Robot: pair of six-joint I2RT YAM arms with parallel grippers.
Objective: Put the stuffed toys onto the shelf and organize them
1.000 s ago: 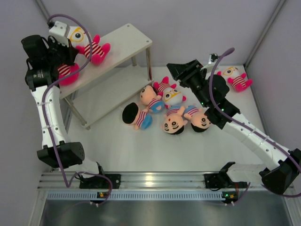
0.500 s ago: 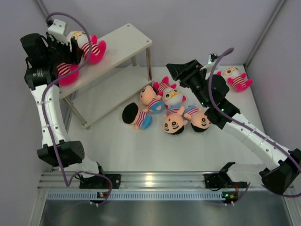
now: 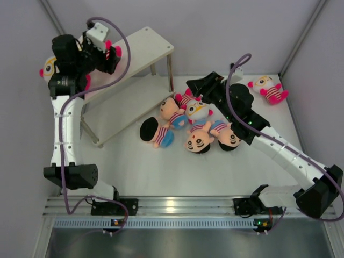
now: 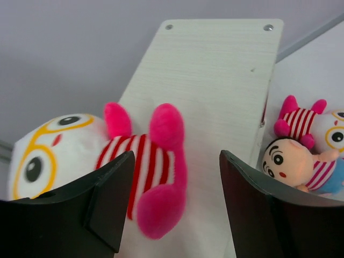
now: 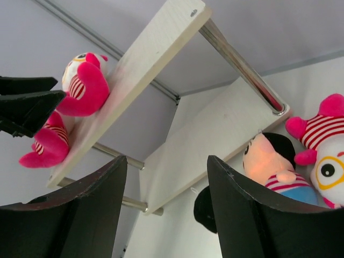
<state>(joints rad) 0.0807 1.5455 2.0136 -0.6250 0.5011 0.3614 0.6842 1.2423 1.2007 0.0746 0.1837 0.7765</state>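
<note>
- Currently I am holding my left claw (image 4: 177, 156) with its jaws standing wide apart, clamped on nothing. A white-headed toy with yellow glasses (image 4: 59, 156) is lying between them on the shelf's top board (image 4: 215, 75).
- That toy is lying crosswise to me, its head out past my left-hand finger (image 4: 80, 215) and its pink legs pointing into the gap. Whether it is brushing that finger I cannot tell.
- My right claw (image 5: 166, 161) is hanging over the table (image 3: 161, 166) by the shelf's open end, its jaws likewise apart and empty.
- From that claw the heap of stuffed toys (image 3: 196, 126) is lying just to the near side, toward my base. In the wrist view it is showing off to the right, a black-haired doll (image 5: 269, 161) first and a pink-limbed toy (image 5: 328, 177) beyond it.
- That doll is lying with its head toward the shelf and its body trailing away to the near right.
- I am judging the right arm far nearer the heap than the left, so the next pick is falling to it.
- A lone white-headed toy (image 3: 267, 88) is lying apart at the far right, also on the right arm's side.
</note>
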